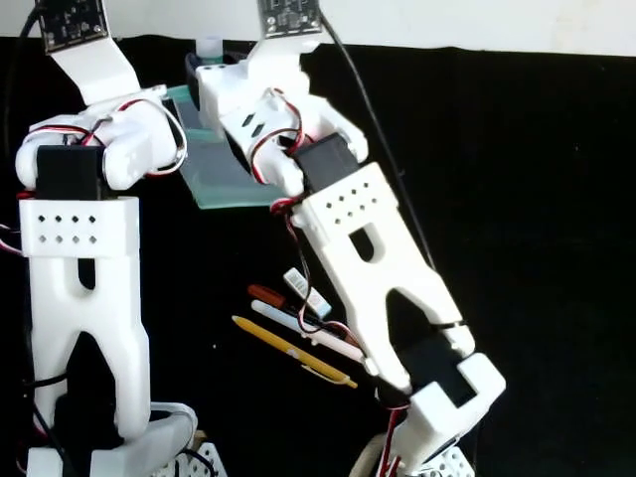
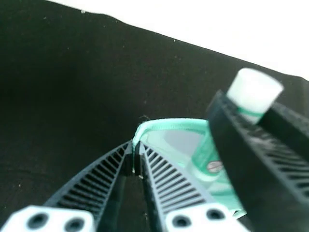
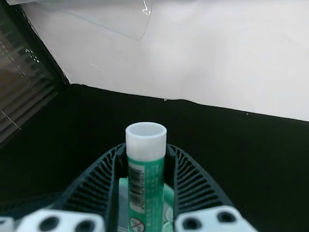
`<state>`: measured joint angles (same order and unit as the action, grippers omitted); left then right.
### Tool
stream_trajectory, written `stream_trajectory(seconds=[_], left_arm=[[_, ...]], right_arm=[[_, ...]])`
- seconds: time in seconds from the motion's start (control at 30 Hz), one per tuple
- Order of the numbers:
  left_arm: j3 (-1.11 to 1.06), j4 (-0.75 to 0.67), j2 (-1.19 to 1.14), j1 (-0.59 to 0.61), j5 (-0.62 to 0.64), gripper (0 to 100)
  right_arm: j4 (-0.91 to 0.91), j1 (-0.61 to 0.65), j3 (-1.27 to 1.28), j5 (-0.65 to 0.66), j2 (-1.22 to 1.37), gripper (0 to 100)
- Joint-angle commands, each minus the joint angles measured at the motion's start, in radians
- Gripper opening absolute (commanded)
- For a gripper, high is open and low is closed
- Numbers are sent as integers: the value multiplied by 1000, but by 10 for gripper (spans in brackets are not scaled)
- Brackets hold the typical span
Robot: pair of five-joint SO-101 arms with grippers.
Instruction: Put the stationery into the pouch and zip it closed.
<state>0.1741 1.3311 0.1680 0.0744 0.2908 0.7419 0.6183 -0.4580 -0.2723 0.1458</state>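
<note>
From the high view, the glue stick (image 1: 209, 47) stands nearly upright at the far end of the pouch (image 1: 224, 174), white cap up. The right gripper (image 1: 207, 68) is clamped around its body. The pouch is a flat, translucent green sleeve held up by its rim in the left gripper. On the near side of the pouch lie a yellow pen (image 1: 293, 351), a white pen (image 1: 303, 326), a brown pen (image 1: 266, 294) and a small white eraser (image 1: 306, 292).

In the left wrist view, the left gripper (image 2: 135, 153) has its ribbed black fingertips pinched together on the pouch's (image 2: 176, 140) rounded rim. Beside it, the glue stick (image 2: 253, 89) tilts over the pouch.

In the right wrist view, I see the cylindrical stick (image 3: 145, 183) running lengthwise between the closed fingers (image 3: 190, 183), with its round cap (image 3: 146, 137) pointing away from the wrist.
</note>
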Motion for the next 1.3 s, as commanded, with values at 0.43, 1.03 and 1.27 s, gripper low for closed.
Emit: stream_trajectory(seconds=[0.43,1.03,1.27], left_arm=[[-5,-74,-147,2,-5,6],[24,-77,-147,-1,-2,6],[24,-77,-147,-4,-3,6]], right_arm=[[163,28,-19,126,-10,220],[443,31,-70,137,-177,220],[512,10,-68,138,-234,220]])
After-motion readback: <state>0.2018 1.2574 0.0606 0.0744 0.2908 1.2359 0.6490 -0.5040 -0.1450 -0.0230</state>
